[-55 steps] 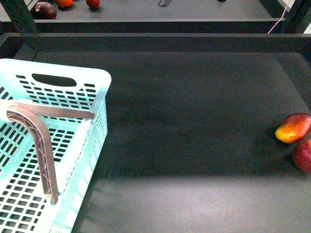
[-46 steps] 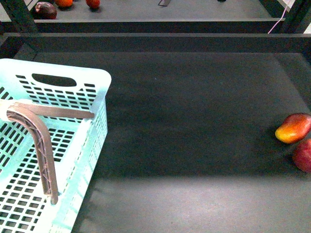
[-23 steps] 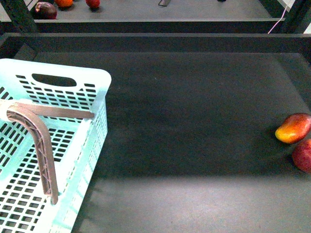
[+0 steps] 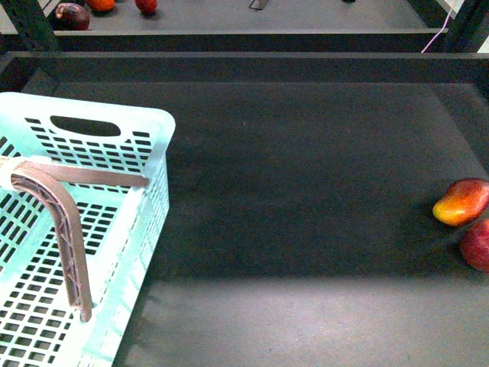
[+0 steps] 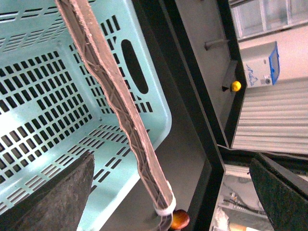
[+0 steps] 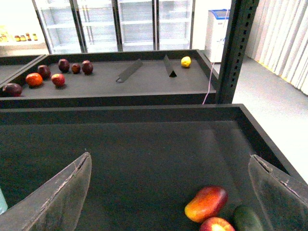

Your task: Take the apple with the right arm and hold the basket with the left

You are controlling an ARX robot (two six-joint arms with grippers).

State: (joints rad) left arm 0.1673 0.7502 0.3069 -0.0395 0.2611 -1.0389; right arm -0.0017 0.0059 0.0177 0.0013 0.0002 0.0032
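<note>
Farthest left, basket [image 4: 157,164]: set on the near left of the table and cut by the frame's left and near edges. Its long axis is laid near to far, with the far end skewed a little to the right. The short wall with the oval handle cut-out is turned away from the robot.
Left gripper [image 5: 161,192]: held above the basket. In the left wrist view its two dark pads [image 5: 48,192] are seen far apart, and nothing is clamped between them.
Basket's curved handle: brownish-grey and ribbed, bent toward the near side over the slotted floor. A straighter bar [image 4: 99,178] from the same root is pointed right, and its tip is met by the basket's right-hand long wall.
Table [image 4: 306,191]: dark, with a paler lit band along the near side.
Mango [image 4: 461,202]: laid at the far right, its long axis slanted, with the yellow end turned left and nearer and the red end right and farther.
Apple [image 4: 477,245]: deep red and round, so no long axis can be given. It is placed at the right edge, partly cut by the frame, just nearer than the mango and well apart from the basket. Contact with the mango cannot be told.
Dark green item [image 6: 247,219]: seen just beside the apple; its kind cannot be told.
Right gripper [image 6: 171,195]: raised above the table. Its fingers [image 6: 62,197] are spread wide and nothing is held.
</note>
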